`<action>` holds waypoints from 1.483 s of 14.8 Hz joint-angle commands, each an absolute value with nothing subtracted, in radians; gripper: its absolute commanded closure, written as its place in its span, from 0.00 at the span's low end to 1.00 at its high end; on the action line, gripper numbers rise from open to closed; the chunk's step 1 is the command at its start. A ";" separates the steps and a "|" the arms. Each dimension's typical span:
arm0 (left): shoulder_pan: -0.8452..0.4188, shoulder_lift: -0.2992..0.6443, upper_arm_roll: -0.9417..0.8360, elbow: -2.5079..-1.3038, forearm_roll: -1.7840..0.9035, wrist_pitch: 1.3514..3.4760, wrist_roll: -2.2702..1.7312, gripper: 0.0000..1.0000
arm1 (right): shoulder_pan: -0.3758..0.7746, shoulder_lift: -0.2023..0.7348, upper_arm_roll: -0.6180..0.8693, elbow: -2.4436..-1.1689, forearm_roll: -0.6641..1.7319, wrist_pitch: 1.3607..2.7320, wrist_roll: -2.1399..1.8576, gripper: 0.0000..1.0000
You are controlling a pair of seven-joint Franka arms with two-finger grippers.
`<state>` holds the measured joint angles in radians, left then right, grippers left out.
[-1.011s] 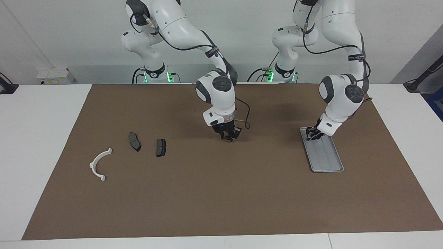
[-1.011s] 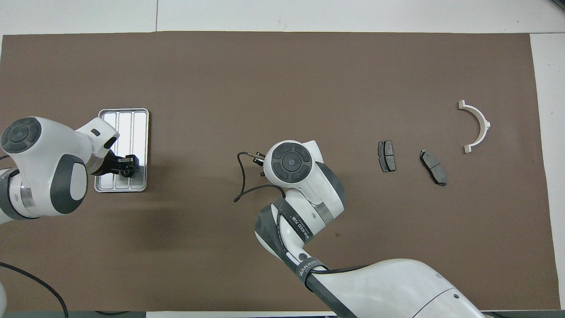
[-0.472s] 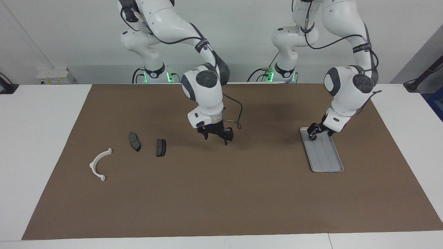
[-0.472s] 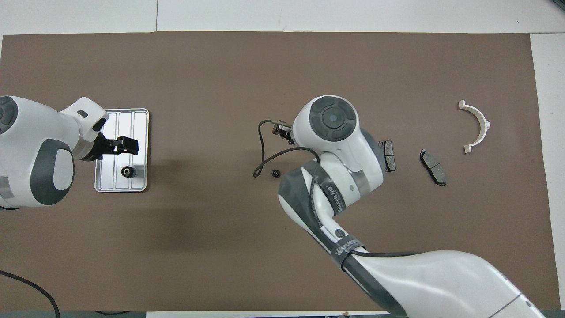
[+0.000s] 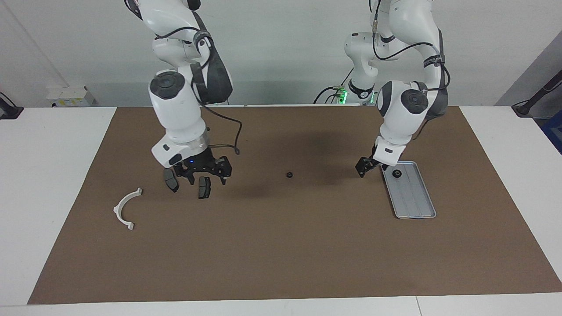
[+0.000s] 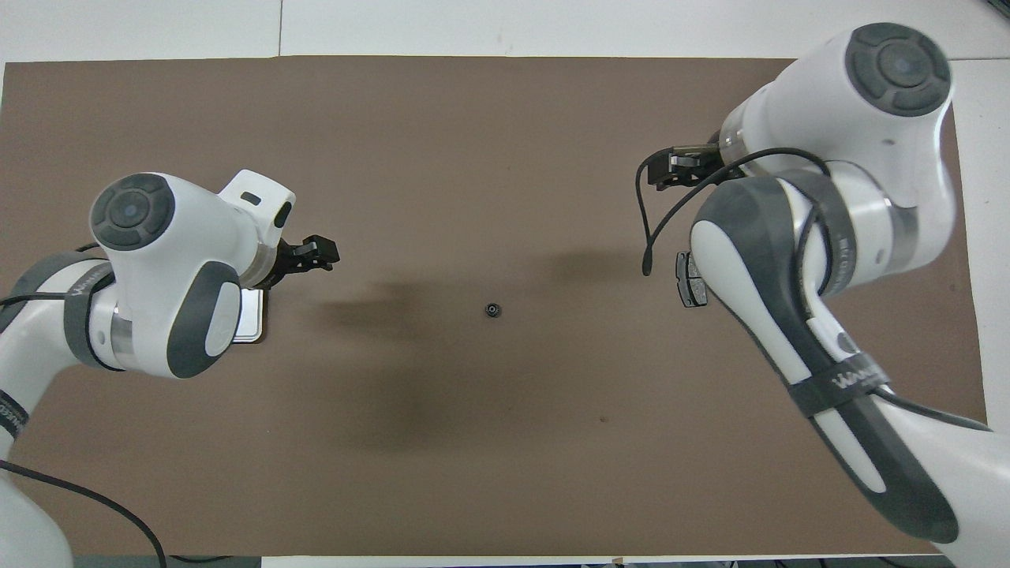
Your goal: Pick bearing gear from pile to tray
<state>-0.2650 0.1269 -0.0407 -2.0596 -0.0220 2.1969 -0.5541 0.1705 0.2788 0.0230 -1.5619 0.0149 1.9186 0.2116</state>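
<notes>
Overhead view hides the tray [image 5: 415, 206]; facing view shows a gear [image 5: 396, 174] in it; both grippers seemingly open.

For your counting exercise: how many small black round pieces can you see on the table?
2. One small black round piece lies on the mat mid-table; another sits in the tray, at the end nearer the robots. Others may be hidden under the arms.

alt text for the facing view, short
One small black gear lies in the tray; another sits mid-mat. The open left gripper hangs beside the tray, the open right gripper over two brake pads.
</notes>
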 commanded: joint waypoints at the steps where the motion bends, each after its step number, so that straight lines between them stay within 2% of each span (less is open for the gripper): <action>1: -0.368 0.129 -0.026 -2.048 -0.021 2.206 -0.734 0.00 | 0.121 0.201 0.034 -1.542 0.002 1.792 0.097 0.00; 5: -0.504 0.165 -0.026 -1.993 -0.026 2.215 -0.901 0.00 | 0.011 0.077 0.035 -1.545 -0.020 1.616 -0.014 0.00; 8: -0.593 0.296 -0.025 -1.861 -0.025 2.203 -1.049 0.00 | -0.023 0.026 0.035 -1.572 -0.018 1.551 -0.006 0.00; 11: -0.649 0.379 -0.023 -1.812 -0.021 2.217 -1.111 0.00 | -0.023 0.015 0.035 -1.571 -0.017 1.497 -0.008 0.00; 16: -0.667 0.428 -0.023 -1.789 -0.020 2.224 -1.112 0.00 | -0.035 0.002 0.009 -1.565 -0.008 1.493 -0.020 0.00; 22: -0.675 0.430 -0.026 -1.824 -0.023 2.278 -1.186 0.00 | -0.034 -0.052 -0.005 -1.654 -0.003 1.566 -0.020 0.00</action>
<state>-0.6505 0.4233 -0.0400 -1.8087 -0.0233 2.2494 -1.1551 -0.0208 0.0001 -0.0093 -1.5763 -0.0111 1.5178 0.0032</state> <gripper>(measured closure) 0.000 0.000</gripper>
